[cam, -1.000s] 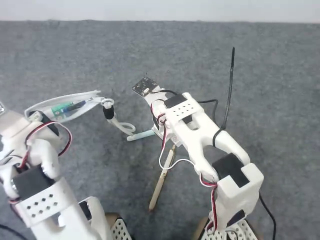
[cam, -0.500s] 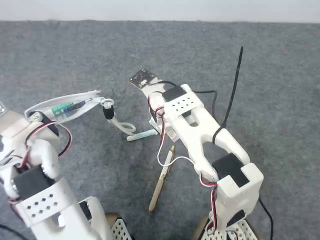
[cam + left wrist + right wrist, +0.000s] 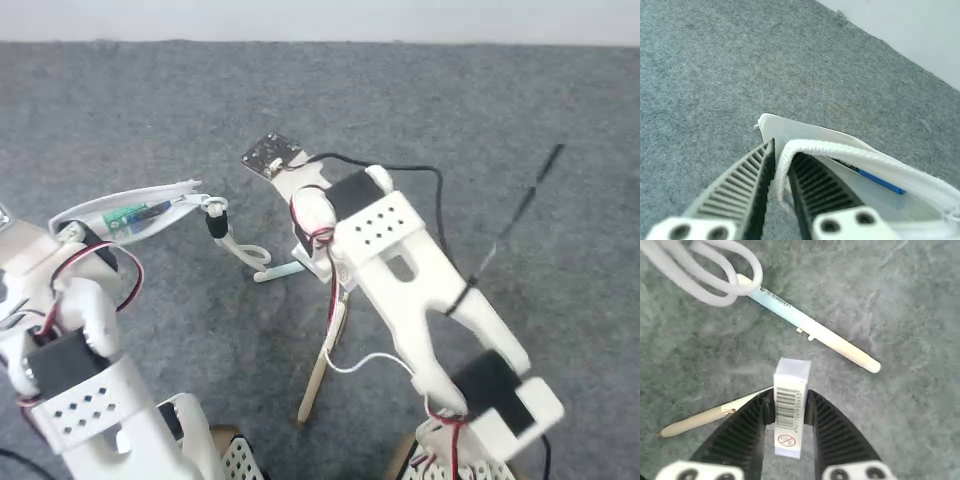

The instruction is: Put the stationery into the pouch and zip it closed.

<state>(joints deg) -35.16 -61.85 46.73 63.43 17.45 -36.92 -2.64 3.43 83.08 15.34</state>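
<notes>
**Right arm shifts toward the pouch, box in its hand**

A grey felt-like counter [image 3: 520, 110] runs back to a pale wall. Above its left side the white pouch [image 3: 130, 212] is held up, mouth open, with green and blue items inside. The left hand [image 3: 781, 152] is clenched on the pouch's rim, one finger on each side of the zip edge. The pouch's white cord [image 3: 245, 252] loops out toward the middle of the counter.

The right hand [image 3: 789, 394] is grasping a small white box [image 3: 790, 375] upright between its fingers. We see it held between the pale blue pen [image 3: 810, 330] and the wooden pencil [image 3: 695, 422]. One end of the pen lies under the cord loop.

Compared with a second ago, the right arm has swung. Its wrist now sits a little farther left and farther back, nearer the pouch. Its rear section has dropped toward the lower right, and the black tie on it has tipped over to the right. About as much of the pencil shows. The pouch, pen, cord and left arm are where they were.
</notes>
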